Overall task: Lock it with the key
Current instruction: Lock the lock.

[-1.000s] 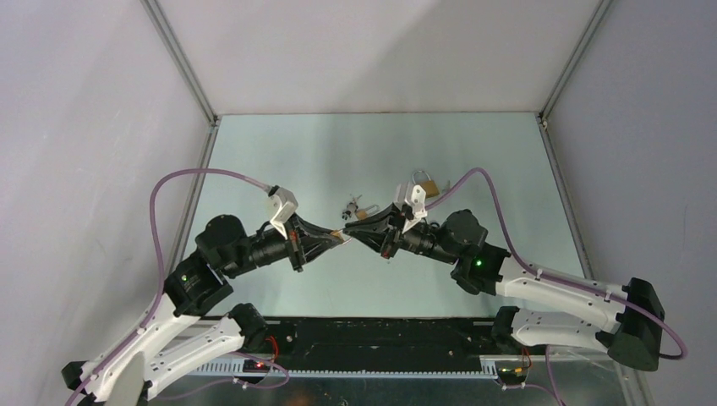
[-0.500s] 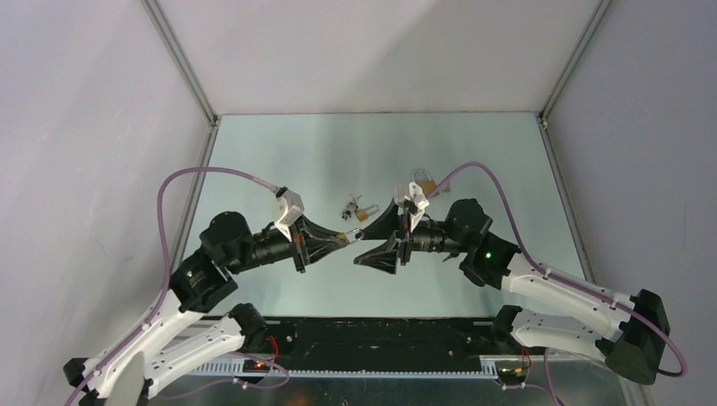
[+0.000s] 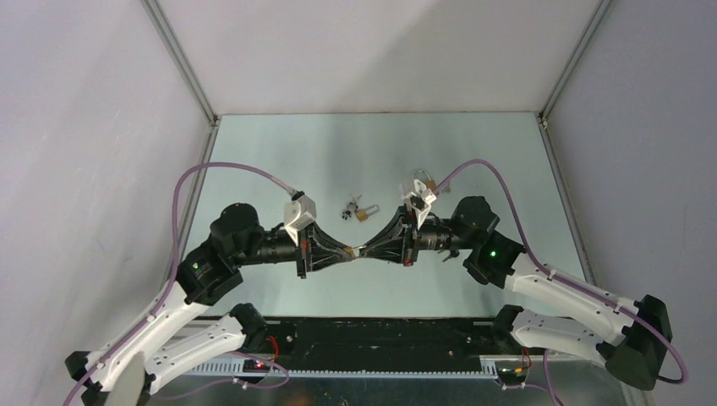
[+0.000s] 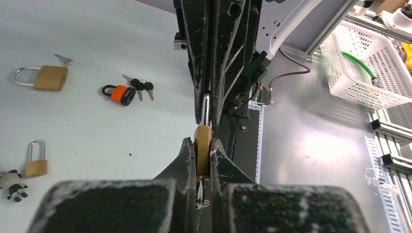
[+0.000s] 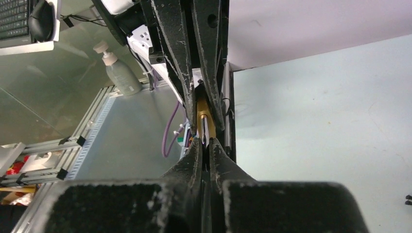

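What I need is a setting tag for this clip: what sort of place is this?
Probably a robotics lab cell: framed white walls enclose the table, padlocks lie on it, a basket sits nearby.

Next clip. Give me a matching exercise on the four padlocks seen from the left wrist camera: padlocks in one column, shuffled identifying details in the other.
Padlocks
1. orange padlock
2. large brass padlock
3. small brass padlock
4. raised brass padlock

Details
A. clamped in the left gripper
B. black-headed keys right beside it
C. panda charm beside it
D. single silver key close by

Pairs: 1-B, 2-D, 3-C, 4-A
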You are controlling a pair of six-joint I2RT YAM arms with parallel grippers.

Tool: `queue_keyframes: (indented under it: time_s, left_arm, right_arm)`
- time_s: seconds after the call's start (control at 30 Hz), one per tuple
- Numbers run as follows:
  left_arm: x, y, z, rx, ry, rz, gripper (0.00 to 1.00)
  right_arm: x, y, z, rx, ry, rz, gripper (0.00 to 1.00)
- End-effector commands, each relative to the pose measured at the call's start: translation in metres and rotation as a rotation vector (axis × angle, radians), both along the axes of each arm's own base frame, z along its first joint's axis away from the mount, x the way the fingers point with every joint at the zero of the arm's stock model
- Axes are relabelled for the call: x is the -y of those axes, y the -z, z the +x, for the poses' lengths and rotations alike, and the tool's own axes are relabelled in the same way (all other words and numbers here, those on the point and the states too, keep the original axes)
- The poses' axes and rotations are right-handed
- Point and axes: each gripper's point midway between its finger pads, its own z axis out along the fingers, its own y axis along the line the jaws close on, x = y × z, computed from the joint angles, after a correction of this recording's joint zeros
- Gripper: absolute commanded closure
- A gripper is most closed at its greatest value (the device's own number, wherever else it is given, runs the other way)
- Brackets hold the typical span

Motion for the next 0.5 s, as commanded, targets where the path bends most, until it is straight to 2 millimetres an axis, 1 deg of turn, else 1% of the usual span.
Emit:
queue_keyframes:
  time_s: [0.0,0.13,0.2,0.37,0.47]
  left_arm:
    - [0.001,-0.031,-0.014,0.059,0.088,-0.061,1.00]
    - [0.005,-0.035,-0.028,0.025,0.181,-0.067,1.00]
    - [0.008,-0.036,-0.029,0.004,0.201,-0.062,1.00]
    - [0.008,-0.040,-0.023,0.038,0.169,-0.066,1.00]
    - [0.008,-0.044,-0.017,0.062,0.139,-0.074,1.00]
  right_arm:
    - [0.002,-0.011,-0.006,0.072,-0.019,0.023,1.00]
    - [-0.003,-0.005,-0.001,0.209,0.074,0.011,1.00]
    - [-0.005,-0.007,-0.001,0.244,0.099,0.025,1.00]
    - [-0.011,-0.016,-0.008,0.221,0.062,0.073,1.00]
    - [-0.019,-0.012,-0.015,0.187,0.027,0.072,1.00]
